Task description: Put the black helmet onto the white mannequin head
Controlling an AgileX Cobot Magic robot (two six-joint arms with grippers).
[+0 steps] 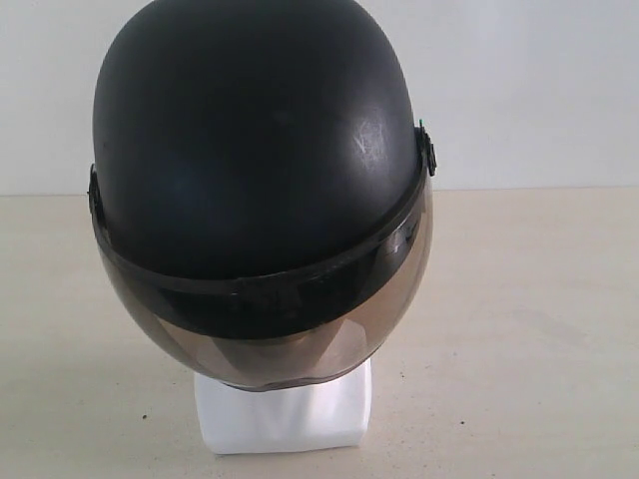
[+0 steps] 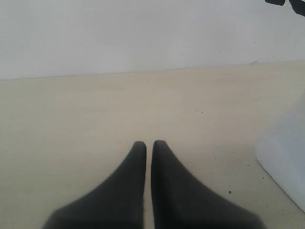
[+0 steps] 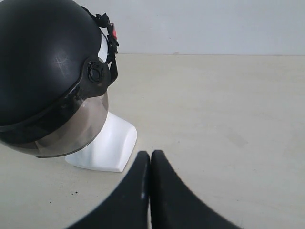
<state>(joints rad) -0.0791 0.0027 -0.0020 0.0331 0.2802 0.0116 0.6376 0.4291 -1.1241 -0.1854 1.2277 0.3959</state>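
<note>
A: Where is the black helmet (image 1: 255,150)?

B: Seated on the white mannequin head (image 1: 285,409); in the exterior view it fills the middle and reaches up to 12 o'clock; its smoky visor (image 1: 270,339) hangs over the face; only the blocky neck shows, at 6 o'clock under the visor, standing on the pale table (image 1: 539,329).

A: And the left gripper (image 2: 149,145)?

B: Jaws closed, a thin slit between the tips, nothing in them; it is over bare table, apart from the white neck.

A: The right gripper (image 3: 150,155)?

B: Tips pressed together, holding nothing; near the neck, not touching; the helmet's side pivot faces that wrist camera.
</note>
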